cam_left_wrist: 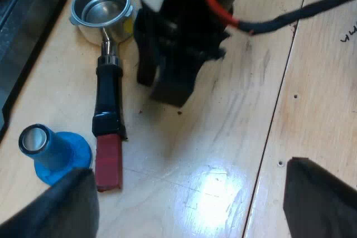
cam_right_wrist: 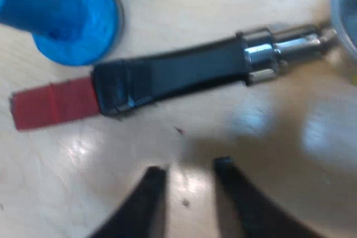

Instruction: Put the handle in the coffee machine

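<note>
While the holder (cam_left_wrist: 107,71) lies loose on the table (cam_left_wrist: 223,137) beside the blue tamper (cam_left_wrist: 53,154), my right gripper (cam_right_wrist: 189,165) hangs parted near its dark handle (cam_right_wrist: 173,76); I'd straddle it squarely before closing. My left gripper (cam_left_wrist: 189,174) gapes wide.

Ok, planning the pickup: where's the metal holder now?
The metal holder lies loose on the table, red end beside the blue tamper; in the right wrist view the open right gripper hovers by its dark handle.
</note>
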`<move>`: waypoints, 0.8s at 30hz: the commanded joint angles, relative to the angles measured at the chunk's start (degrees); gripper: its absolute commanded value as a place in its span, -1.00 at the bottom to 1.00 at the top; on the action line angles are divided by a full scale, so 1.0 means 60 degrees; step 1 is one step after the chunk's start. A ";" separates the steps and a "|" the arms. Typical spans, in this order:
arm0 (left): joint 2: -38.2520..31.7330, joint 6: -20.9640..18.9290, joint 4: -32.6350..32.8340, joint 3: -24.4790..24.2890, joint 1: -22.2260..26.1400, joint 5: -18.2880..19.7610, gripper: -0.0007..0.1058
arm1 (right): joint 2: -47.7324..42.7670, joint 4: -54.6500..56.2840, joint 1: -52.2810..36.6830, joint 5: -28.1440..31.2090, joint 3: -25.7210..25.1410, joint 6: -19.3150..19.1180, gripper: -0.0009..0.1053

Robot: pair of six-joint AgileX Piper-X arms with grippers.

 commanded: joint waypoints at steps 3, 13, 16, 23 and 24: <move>-0.0030 0.0017 -0.0031 -0.0069 0.0010 -0.0078 0.32 | -0.0916 0.1177 0.0012 0.0420 -0.0174 -0.0600 0.39; -0.0030 0.0017 -0.0031 -0.0069 0.0010 -0.0001 0.32 | -0.1276 0.2915 -0.0039 0.1568 -0.1121 -0.2299 0.56; -0.0030 0.0017 -0.0031 -0.0069 0.0010 -0.0001 0.32 | -0.1276 0.2992 -0.0436 0.1605 -0.1159 -0.2771 0.56; -0.0030 0.0017 -0.0031 -0.0069 0.0010 -0.0001 0.32 | -0.1227 0.3020 -0.1549 0.0838 -0.1159 -0.3933 0.56; -0.0030 0.0017 -0.0031 -0.0069 0.0010 -0.0001 0.32 | -0.1209 0.3020 -0.1715 0.0707 -0.1159 -0.4072 0.56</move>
